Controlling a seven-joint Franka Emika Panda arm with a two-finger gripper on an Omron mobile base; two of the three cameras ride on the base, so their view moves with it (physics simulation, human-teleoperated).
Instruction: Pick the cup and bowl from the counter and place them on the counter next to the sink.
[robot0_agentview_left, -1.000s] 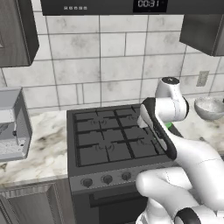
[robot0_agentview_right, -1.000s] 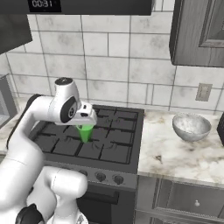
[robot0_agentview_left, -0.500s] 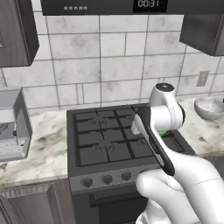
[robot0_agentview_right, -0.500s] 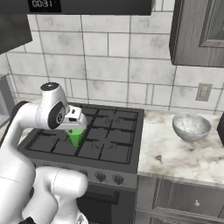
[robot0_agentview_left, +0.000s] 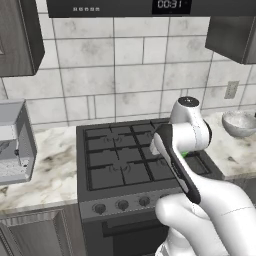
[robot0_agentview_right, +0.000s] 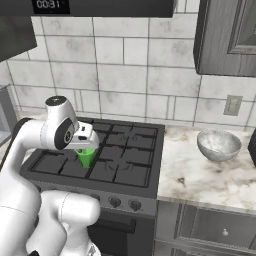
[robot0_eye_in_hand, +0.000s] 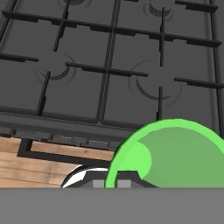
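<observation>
Since a second ago the arm has swung the cup (robot0_agentview_right: 86, 157) leftward over the stove (robot0_agentview_right: 100, 160), from the middle burners toward the front-left ones, and the hand has rolled with it.

At the left, the gripper (robot0_agentview_right: 86, 148) is clamped on the green cup, carrying it above the black grates; in the hand view the cup's rim (robot0_eye_in_hand: 170, 153) hangs over the stove's front edge. To the right, the bowl (robot0_agentview_right: 218, 144) sits untouched on the marble counter (robot0_agentview_right: 200, 177); the same bowl (robot0_agentview_left: 239, 123) appears at the far right of the left base view.

To do this carry well, keep the cup upright and clear of the grates. The sink is out of sight, so the travel should be smooth until the counter beside it comes into view.
</observation>
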